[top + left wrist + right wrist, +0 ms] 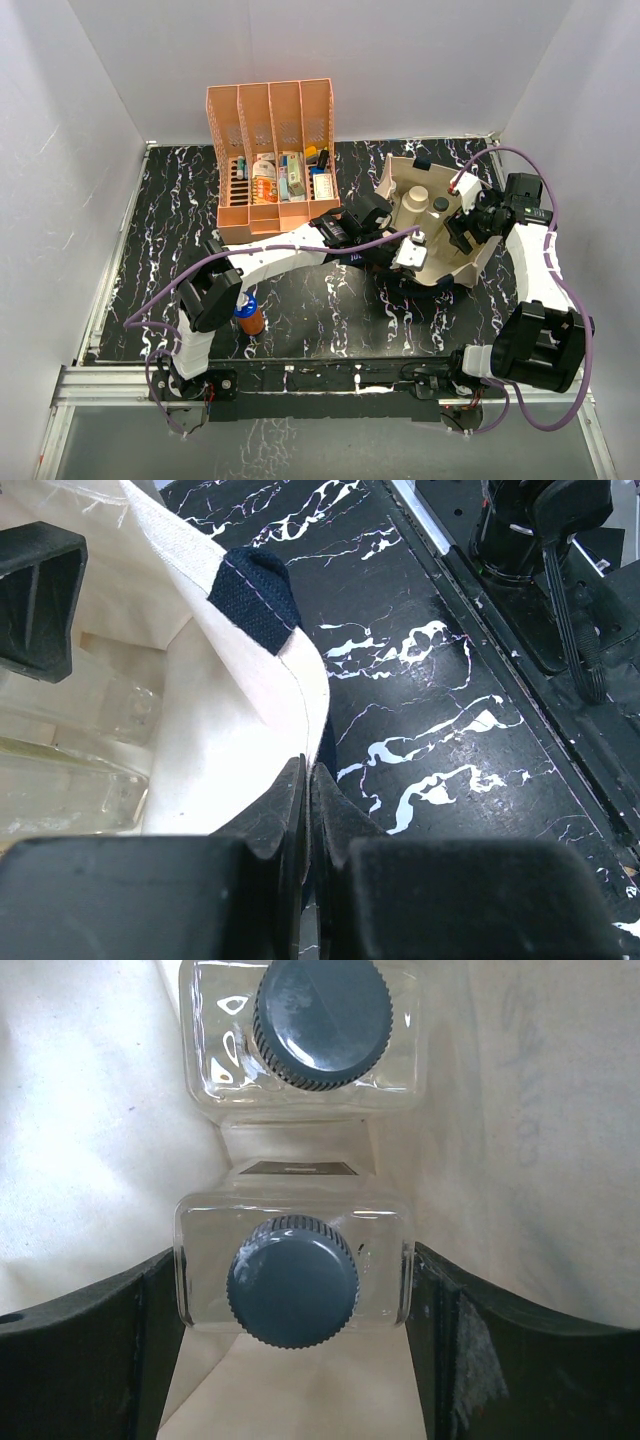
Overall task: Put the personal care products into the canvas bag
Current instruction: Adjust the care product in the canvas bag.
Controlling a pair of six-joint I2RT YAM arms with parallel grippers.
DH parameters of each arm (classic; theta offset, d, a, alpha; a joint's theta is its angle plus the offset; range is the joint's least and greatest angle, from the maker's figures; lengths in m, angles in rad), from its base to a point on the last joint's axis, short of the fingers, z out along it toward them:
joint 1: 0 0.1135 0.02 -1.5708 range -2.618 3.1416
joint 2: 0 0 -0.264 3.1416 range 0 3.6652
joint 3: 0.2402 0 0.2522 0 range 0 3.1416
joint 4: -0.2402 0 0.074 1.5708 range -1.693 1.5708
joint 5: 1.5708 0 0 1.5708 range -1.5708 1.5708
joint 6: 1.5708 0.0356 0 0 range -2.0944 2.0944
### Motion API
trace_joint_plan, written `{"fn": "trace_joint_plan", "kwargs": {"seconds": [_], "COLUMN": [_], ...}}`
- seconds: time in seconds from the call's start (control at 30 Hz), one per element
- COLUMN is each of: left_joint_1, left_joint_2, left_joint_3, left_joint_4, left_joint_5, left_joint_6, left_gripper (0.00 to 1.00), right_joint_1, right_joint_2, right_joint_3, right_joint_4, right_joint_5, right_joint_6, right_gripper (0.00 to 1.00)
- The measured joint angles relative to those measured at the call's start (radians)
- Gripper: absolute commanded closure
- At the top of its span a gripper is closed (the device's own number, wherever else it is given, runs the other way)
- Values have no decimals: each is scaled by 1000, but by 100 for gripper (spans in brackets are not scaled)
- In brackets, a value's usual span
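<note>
Your left gripper (306,775) is pinched shut on the canvas bag (225,730) rim. Your right gripper (295,1295) opens around the clear square bottle (292,1278) inside the bag. The orange-brown bottle (249,318) stands on the table (330,300).

White walls (90,100) close in a black, white-veined marble-pattern tabletop (170,230) on three sides under bright, even light. An orange slotted file rack (270,120) stands beyond and left of the left gripper (308,780); a metal rail (100,385) edges the near side.
</note>
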Motion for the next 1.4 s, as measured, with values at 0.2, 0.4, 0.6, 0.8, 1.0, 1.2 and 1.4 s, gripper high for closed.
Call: {"fn": "trace_joint_plan", "kwargs": {"seconds": [0.2,0.4,0.6,0.8,1.0,1.2,1.4], "left_joint_1": [0,0,0,0,0,0,0], "left_joint_2": [0,0,0,0,0,0,0], "left_joint_3": [0,0,0,0,0,0,0], "left_joint_4": [0,2,6,20,39,52,75], "left_joint_5": [0,4,3,1,-2,-6,-17], "left_joint_6": [0,-6,-15,-37,-67,-82,-126], "left_gripper": [100,100,100,100,100,100,86], "right_joint_1": [0,0,-1,-3,-4,-4,-4], "right_joint_2": [0,0,-2,-45,-81,-85,-85], "right_joint_3": [19,40,77,134,178,185,233], "right_joint_4": [-26,-58,-95,-119,-138,-156,-172], "right_joint_5": [19,19,10,-35,-78,-90,-113], "right_joint_6": [-28,-32,-31,-21,5,32,100], "right_gripper": [2,2,2,2,1,2,2]}}
